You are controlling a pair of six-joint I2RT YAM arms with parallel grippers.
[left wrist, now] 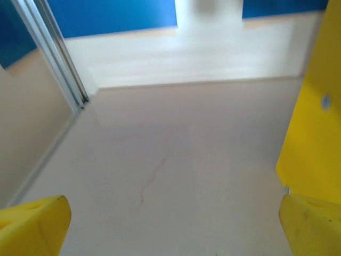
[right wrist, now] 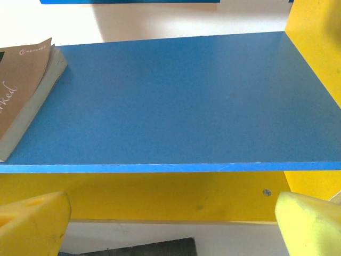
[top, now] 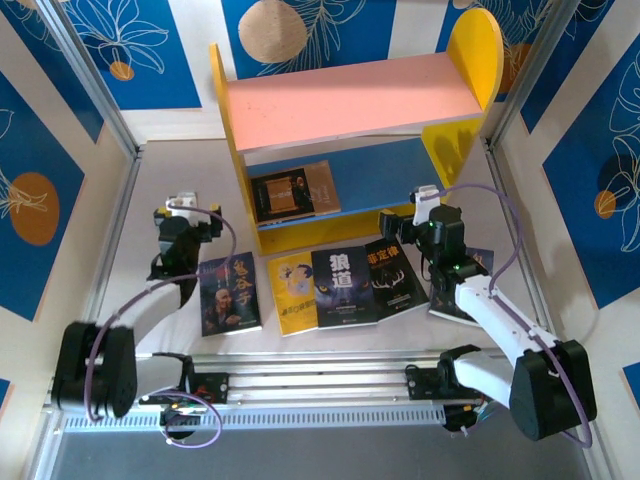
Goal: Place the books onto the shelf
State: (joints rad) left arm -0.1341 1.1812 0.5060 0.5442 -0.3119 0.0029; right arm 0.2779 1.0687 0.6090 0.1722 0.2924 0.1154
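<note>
The shelf (top: 350, 100) stands at the back of the table, pink board above, blue board (right wrist: 176, 101) below. One brown-and-dark book (top: 293, 190) lies on the blue board's left end, its corner also in the right wrist view (right wrist: 24, 90). In front of the shelf lie a dark portrait book (top: 230, 293), a yellow book (top: 292, 292), a black wolf book (top: 343, 286) and a black antlers book (top: 394, 276). Another book (top: 475, 268) lies partly under the right arm. My left gripper (top: 185, 210) hangs open over bare table, left of the shelf. My right gripper (top: 420, 205) is open, empty, facing the shelf's lower front.
The shelf's yellow side panel (left wrist: 314, 133) stands close to the right of my left gripper (left wrist: 173, 229). A metal frame post (left wrist: 53, 53) and side walls border the table. Below my right gripper (right wrist: 170, 226) a black book's edge (right wrist: 133, 249) shows under the shelf's yellow front strip (right wrist: 160, 194).
</note>
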